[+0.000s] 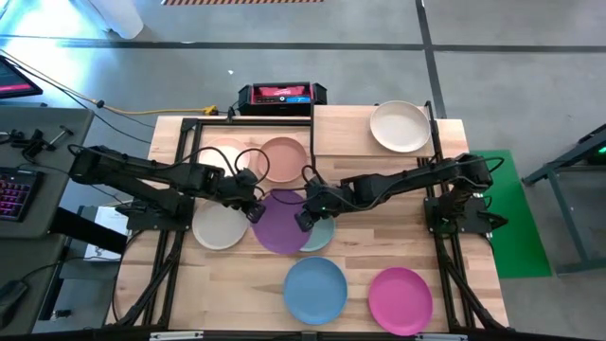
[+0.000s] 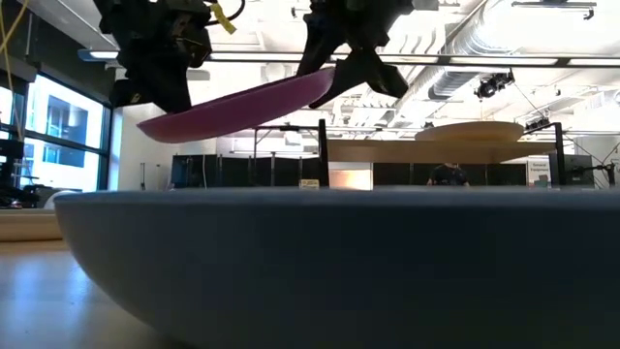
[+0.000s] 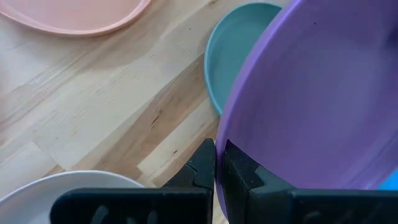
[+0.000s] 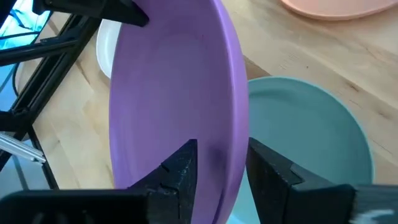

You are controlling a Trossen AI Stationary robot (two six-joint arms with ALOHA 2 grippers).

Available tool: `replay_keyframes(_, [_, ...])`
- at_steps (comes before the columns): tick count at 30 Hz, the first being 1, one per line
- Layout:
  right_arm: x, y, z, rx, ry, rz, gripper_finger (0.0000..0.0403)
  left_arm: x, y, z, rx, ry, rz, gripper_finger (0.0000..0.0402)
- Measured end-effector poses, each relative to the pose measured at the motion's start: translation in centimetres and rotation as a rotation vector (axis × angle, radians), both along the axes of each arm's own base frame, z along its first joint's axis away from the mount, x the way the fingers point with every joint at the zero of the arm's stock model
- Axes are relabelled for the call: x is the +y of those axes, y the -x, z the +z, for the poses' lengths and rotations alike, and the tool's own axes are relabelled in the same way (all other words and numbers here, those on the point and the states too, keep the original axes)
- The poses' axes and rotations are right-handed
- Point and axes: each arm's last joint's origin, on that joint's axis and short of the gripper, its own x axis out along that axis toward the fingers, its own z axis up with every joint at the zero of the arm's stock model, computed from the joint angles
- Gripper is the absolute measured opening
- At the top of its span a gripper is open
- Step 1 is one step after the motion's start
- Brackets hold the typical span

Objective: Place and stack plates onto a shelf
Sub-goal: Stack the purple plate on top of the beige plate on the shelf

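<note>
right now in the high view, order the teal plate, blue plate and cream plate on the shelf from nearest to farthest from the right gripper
Measured from the right gripper, whose fingers straddle the purple plate's rim:
1. Teal plate, directly beside the gripper, partly under the purple plate.
2. Blue plate, toward the table's front edge.
3. Cream plate, on the shelf at the back right.

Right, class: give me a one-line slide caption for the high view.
Left gripper holds the purple plate as right gripper closes on the opposite rim above the table.
</note>
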Motion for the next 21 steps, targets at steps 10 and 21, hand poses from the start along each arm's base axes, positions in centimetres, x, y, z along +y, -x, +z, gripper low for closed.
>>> replay_keyframes(10, [0.08,0.03,-0.03,0.004,-0.062,-0.025,0.0033,-0.01,0.02,-0.01,0.003,-0.006,-0.01,0.0])
replay_keyframes(21, [0.14,0.11,-0.1,0.012,-0.103,-0.058,0.0005,-0.04,0.02,0.0,0.003,-0.005,-0.017,0.0005])
